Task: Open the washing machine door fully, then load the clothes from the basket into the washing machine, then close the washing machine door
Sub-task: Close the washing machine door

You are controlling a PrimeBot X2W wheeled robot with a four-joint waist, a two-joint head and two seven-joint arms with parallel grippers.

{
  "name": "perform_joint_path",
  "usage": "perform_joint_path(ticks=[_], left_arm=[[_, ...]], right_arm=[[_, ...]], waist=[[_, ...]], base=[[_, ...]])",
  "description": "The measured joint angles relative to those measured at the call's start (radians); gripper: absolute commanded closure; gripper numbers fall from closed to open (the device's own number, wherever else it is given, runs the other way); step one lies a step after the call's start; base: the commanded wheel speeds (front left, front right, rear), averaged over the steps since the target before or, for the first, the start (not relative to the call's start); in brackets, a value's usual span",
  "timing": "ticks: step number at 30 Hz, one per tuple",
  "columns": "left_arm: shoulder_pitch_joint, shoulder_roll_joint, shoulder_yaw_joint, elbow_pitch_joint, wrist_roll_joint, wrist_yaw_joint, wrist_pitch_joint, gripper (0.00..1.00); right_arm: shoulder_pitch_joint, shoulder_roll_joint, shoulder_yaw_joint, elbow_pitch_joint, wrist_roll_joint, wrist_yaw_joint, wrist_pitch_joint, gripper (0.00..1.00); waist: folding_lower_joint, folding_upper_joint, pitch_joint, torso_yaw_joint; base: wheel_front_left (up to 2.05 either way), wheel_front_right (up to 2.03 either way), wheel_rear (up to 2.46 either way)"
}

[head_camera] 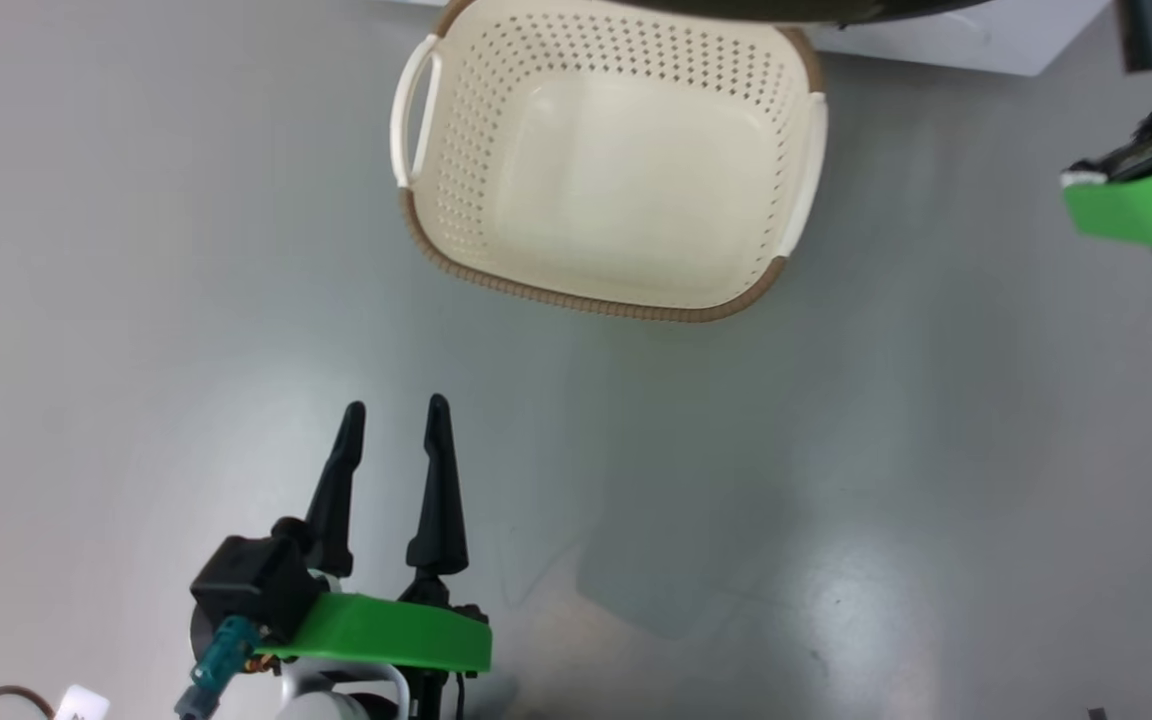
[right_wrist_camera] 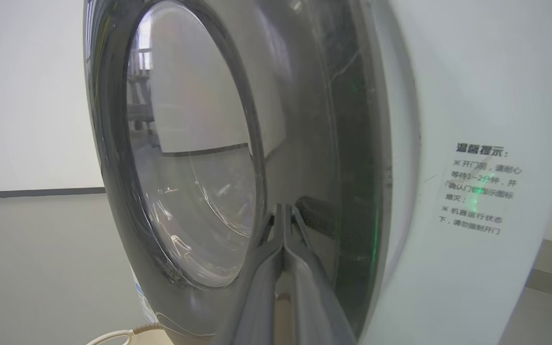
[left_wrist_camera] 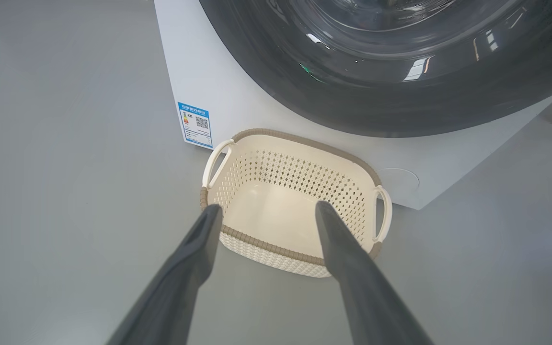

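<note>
Left tool spread, empty; right tool closed at washing machine door.

Head looks down, left wrist forward, sharing the basket.

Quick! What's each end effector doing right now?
Left end effector: open, empty.
Right end effector: shut, empty, tips by the door.

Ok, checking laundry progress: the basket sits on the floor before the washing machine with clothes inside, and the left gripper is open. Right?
Not quite: the basket is empty, its bare bottom plain in the head view. The rest holds: it sits on the floor before the washing machine, and the left gripper is open.
</note>
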State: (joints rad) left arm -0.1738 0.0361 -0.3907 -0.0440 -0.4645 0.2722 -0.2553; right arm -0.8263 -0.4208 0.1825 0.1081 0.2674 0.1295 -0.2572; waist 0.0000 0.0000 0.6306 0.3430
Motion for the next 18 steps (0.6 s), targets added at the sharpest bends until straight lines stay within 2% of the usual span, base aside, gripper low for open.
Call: perform_joint_path(ticks=[10, 18], left_arm=[[0.0, -0.002, -0.064, -0.063, -0.036, 0.029, 0.0, 0.0], [0.0, -0.003, -0.077, -0.063, -0.036, 0.031, 0.0, 0.0]], right_arm=[[-0.131, -0.108, -0.008, 0.057, 0.026, 0.002, -0.002, 1.0], [-0.154, -0.117, -0.013, 0.11, 0.025, 0.025, -0.01, 1.0]], waist=[[0.0, 0.0, 0.051, 0.056], [0.0, 0.0, 0.043, 0.065]], base=[[0.0, 0.0, 0.0], [0.0, 0.0, 0.0]])
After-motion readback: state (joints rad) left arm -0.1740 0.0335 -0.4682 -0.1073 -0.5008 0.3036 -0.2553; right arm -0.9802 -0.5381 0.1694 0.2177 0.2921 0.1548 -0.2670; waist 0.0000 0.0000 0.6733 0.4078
